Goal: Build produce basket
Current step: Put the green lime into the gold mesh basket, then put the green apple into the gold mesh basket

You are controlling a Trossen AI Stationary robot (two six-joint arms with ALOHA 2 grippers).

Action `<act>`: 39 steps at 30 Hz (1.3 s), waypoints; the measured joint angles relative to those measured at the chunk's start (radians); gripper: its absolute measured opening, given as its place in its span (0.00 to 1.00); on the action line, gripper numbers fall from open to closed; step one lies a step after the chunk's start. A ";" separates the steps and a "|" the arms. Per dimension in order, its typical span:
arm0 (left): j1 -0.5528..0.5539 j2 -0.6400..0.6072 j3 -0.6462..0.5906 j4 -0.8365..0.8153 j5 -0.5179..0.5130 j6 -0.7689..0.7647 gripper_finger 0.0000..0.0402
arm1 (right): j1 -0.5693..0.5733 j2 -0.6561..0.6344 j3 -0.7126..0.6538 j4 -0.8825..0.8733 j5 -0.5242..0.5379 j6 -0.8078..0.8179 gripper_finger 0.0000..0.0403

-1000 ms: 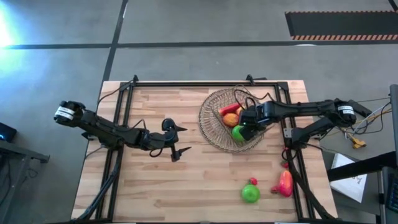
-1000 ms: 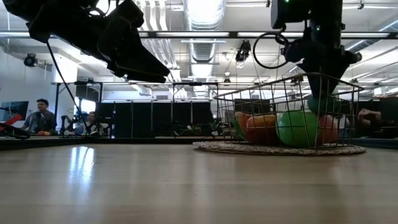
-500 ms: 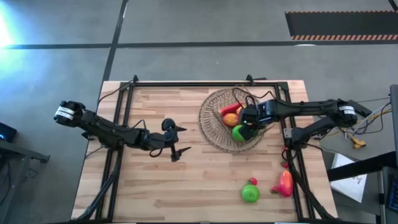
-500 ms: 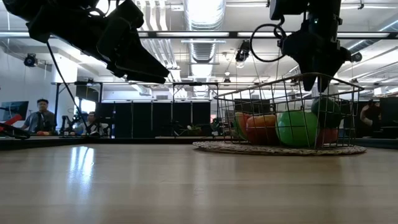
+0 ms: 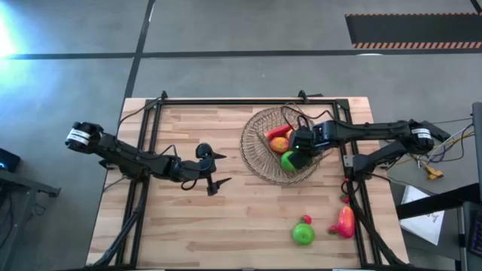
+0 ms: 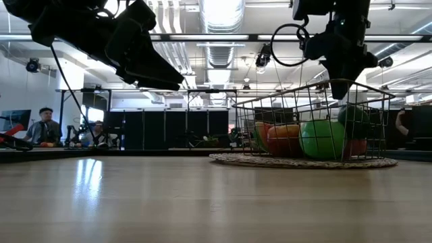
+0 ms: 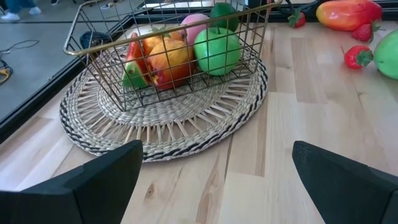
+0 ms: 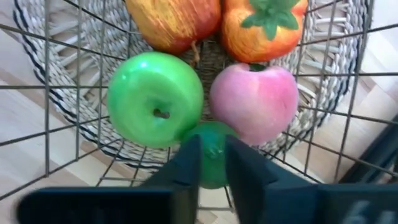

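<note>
The pale wooden plank table [image 5: 188, 218] carries everything. On its far right part lies a flat round woven straw mat [image 5: 256, 162], and on the mat stands the see-through brownish wire-grid basket [image 7: 112, 46].

The dark right arm reaches in from the table's right edge, and its right hand [image 5: 300, 143] hangs over the basket's near-right part; in the low view it sits just above the rim. In the right wrist view its two dark fingers [image 8: 186, 163] stand close together, nearly touching, gripping nothing, with a small dark-green rounded piece [image 8: 211, 163] in the basket straight beyond the tips. The dark left arm waits over the middle of the table, well left of the mat, its left hand [image 5: 214, 170] with fingers spread wide apart and empty.

Inside the basket a shiny green toy apple [image 8: 155, 107] touches a pink rounded fruit [image 8: 254, 104]; behind them lie a red-yellow apple-like fruit [image 8: 175, 22] and an orange-yellow pepper with a green stem [image 8: 266, 25].

On the near right of the bare table, well apart from the basket, rest a second green apple [image 5: 303, 234], a red-orange elongated fruit [image 5: 346, 220] just beside it, and small red strawberry-like pieces [image 7: 356, 56].
</note>
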 joint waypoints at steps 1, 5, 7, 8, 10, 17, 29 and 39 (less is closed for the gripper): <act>0.000 0.000 0.000 0.000 0.000 0.000 0.99 | 0.000 0.000 -0.004 0.009 0.000 0.000 0.08; 0.000 0.000 0.000 0.002 0.000 0.000 0.99 | 0.000 0.000 -0.034 0.021 -0.005 0.011 0.03; 0.000 0.000 0.000 0.002 0.000 0.000 0.99 | 0.000 0.000 -0.062 0.030 -0.017 0.021 0.03; 0.000 0.000 0.000 0.002 0.000 0.000 0.99 | 0.000 0.000 -0.078 0.036 -0.032 0.021 0.03; 0.000 0.000 0.000 0.002 0.000 0.000 0.99 | 0.000 0.000 -0.109 0.044 -0.051 0.021 0.03; 0.000 0.000 0.000 0.001 0.000 0.000 0.99 | 0.000 -0.003 -0.153 0.074 -0.004 -0.002 0.03; 0.000 0.000 -0.001 -0.004 0.000 -0.023 0.99 | 0.149 -0.060 0.022 0.076 0.127 0.010 0.03; 0.000 0.000 -0.007 -0.005 0.000 -0.025 0.99 | 0.714 0.037 0.120 0.188 0.469 0.193 0.03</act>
